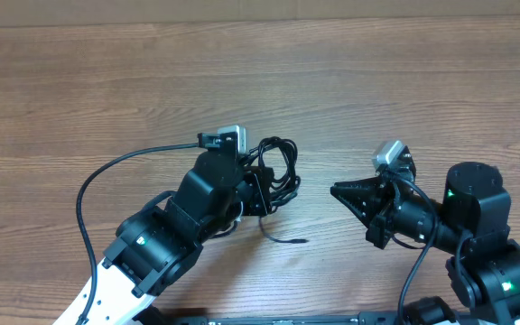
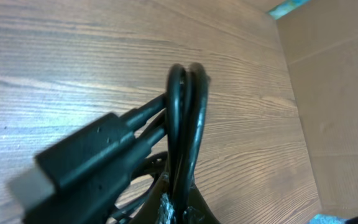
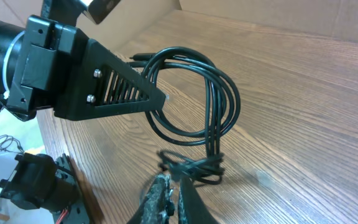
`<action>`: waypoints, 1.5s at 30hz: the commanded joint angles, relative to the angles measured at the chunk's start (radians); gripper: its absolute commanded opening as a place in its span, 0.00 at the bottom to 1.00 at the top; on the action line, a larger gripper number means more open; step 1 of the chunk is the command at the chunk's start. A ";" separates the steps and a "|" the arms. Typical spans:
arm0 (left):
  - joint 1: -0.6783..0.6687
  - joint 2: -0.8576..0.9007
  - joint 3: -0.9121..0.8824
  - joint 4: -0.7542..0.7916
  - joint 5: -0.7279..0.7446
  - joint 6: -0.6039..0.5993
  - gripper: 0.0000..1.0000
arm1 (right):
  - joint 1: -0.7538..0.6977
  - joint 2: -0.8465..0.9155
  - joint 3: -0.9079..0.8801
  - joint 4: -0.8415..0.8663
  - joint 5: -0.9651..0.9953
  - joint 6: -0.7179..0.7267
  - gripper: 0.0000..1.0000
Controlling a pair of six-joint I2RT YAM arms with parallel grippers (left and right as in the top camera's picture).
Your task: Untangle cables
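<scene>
Wood-grain table (image 1: 106,90), cardboard wall (image 1: 332,9) along the far edge. Cables (image 1: 281,167) sit approx. mid-width, somewhat nearer the near edge than the far one: several thin black loops bunched together, standing up off the wood in the right wrist view. One loose tail trails toward the near edge and ends in a small plug tip (image 1: 301,241) hanging in the air. A fatter plug (image 2: 86,158) shows blurred in the left wrist view, w/ loops rising behind it.

Left gripper (image 1: 262,191) is clamped on the bundle's near-left side; the cords come up from btwn its fingers. Right gripper (image 1: 336,190) sits to the right of the bundle, apart from it, tips pointing at it, fingers pressed together tip to tip.

Room: the far half of the table is bare wood right up to the far edge. The left side is open too, except for the left arm's wire (image 1: 81,203) arcing out toward the left edge. Btwn the two grippers is a strip of bare wood. The near edge is crowded by both arm bases.
</scene>
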 commanded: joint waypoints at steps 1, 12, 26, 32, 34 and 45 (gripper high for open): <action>0.006 -0.002 0.009 0.033 0.053 0.103 0.04 | -0.002 -0.009 0.023 -0.003 0.031 0.001 0.28; 0.005 -0.002 0.009 0.102 0.237 0.137 0.04 | -0.002 -0.007 0.023 -0.032 0.167 0.003 1.00; 0.004 0.000 0.009 0.136 0.420 0.136 0.04 | -0.002 -0.007 0.023 -0.011 0.386 0.003 1.00; 0.004 0.000 0.009 0.163 0.526 0.137 0.04 | -0.002 -0.006 0.023 0.000 0.387 0.002 1.00; 0.004 0.000 0.009 0.166 0.552 0.137 0.04 | -0.002 -0.005 0.023 0.000 0.393 0.002 1.00; -0.030 0.002 0.009 0.166 0.580 0.171 0.04 | -0.001 -0.005 0.023 0.019 0.433 0.002 1.00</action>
